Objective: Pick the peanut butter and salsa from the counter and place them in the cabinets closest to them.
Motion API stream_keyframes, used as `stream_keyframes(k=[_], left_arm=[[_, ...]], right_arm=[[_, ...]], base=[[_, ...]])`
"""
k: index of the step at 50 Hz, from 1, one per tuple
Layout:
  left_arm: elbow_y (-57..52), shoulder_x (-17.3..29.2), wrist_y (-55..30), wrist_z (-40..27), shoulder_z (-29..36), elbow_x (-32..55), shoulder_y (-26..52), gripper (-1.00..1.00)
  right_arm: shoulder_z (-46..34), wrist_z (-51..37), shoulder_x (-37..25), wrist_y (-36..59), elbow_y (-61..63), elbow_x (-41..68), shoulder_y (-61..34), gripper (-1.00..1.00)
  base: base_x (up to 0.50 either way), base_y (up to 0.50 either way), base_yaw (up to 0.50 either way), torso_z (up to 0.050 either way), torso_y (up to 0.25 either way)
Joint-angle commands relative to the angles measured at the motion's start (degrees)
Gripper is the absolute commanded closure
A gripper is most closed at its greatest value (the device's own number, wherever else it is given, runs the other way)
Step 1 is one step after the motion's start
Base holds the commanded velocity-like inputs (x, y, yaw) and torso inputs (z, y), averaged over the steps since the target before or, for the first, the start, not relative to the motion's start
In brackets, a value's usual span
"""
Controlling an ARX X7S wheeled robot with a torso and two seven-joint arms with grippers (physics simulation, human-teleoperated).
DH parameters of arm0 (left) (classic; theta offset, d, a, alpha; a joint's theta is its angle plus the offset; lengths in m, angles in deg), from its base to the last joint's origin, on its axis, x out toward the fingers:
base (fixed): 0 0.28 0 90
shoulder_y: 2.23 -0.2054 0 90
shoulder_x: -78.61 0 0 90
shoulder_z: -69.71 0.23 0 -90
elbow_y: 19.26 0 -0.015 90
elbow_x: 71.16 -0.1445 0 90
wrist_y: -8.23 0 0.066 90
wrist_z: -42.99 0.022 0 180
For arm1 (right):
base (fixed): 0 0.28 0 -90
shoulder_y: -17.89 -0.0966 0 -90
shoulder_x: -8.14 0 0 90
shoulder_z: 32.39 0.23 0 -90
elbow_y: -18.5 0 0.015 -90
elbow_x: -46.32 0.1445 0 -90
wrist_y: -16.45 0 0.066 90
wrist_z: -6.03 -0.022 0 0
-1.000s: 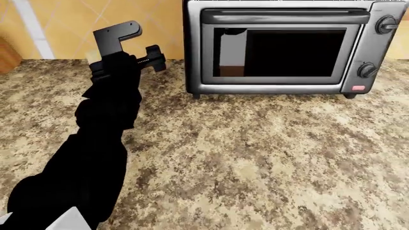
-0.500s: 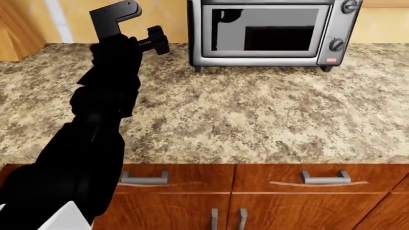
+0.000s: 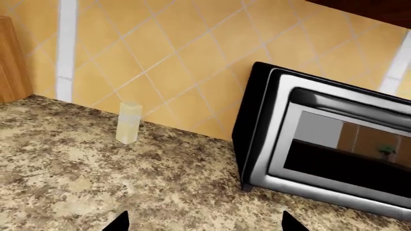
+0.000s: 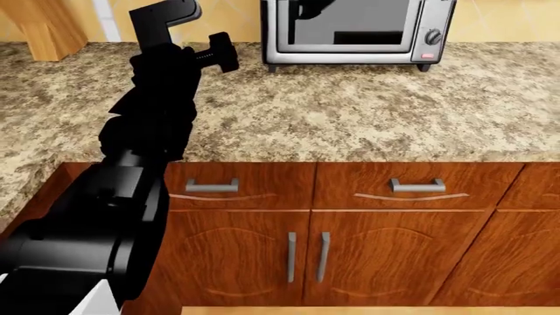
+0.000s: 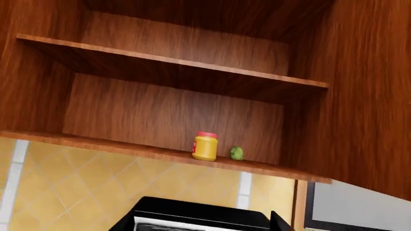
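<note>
left gripper [image 3: 202, 226] tips spread wide, nothing held, over counter [image 3: 96, 183] | right gripper state can't be told | peanut butter [image 5: 205, 146] seen parked on cabinet shelf [image 5: 96, 146]

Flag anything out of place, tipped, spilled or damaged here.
Nothing stands out. The peanut butter stands upright on the open cabinet's lower shelf beside a small green item; the toaster oven sits squarely on the counter.

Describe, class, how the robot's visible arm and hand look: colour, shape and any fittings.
In the head view the left arm is matte black and chunky, built of bulging segments, with a white patch near its base. Its hand ends in a dark grey angular bracket with a ribbed black knob jutting sideways. No cables or markings show.
</note>
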Motion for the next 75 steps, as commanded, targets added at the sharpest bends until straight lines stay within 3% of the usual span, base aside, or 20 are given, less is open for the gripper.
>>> stream_keyframes(k=[1,12,20,29,41,49,62,75], left_arm=[[0.00,0.00,0.09,0.00,2.08,1.93,0.02,-1.00],[-1.87,0.38,-0.71,1.44,1.44,3.51,0.49,-1.00],[-46.69,5.71,-21.73,-6.48,2.21,9.67,-15.59,-1.00],[-73.22,10.89,-31.94,-12.18,2.00,14.35,-26.08,-1.00],[-86.36,15.00,-35.04,-14.34,1.96,16.16,-32.74,-1.00],[-91.10,16.47,-35.96,-15.40,0.59,17.86,-35.67,-1.00],[-97.11,18.60,-37.39,-17.70,-2.24,20.16,-38.62,-1.00],[-107.60,20.95,-37.56,-19.00,-5.83,24.05,-47.04,-1.00]], right_arm=[[-0.14,0.63,-1.05,-1.45,1.96,0.39,1.83,-1.00],[0.25,1.61,-3.32,-2.42,7.20,0.52,5.96,-1.00],[3.56,0.91,-5.93,-5.72,14.83,2.13,17.12,-1.00],[7.68,3.75,-8.57,-8.70,26.01,-0.51,30.62,-1.00],[12.86,14.26,-9.34,-14.43,37.48,-11.48,48.02,-1.00],[11.51,26.21,-8.04,-21.50,40.74,-27.00,62.38,-1.00],[9.09,36.10,-9.38,-31.45,40.81,-40.34,74.47,-1.00],[8.88,42.32,-10.07,-42.24,40.28,-49.37,85.88,-1.00]], base=[[0.00,0.00,0.00,0.000,0.000],[0.00,0.00,0.00,0.000,0.000],[-0.04,-0.23,0.00,0.000,0.000],[0.00,-0.50,0.00,0.000,0.000],[0.00,-0.50,0.00,0.000,0.000],[0.00,-0.50,0.00,0.000,0.000],[0.00,-0.50,0.00,0.000,0.000],[0.02,-0.50,0.00,0.000,0.000]])
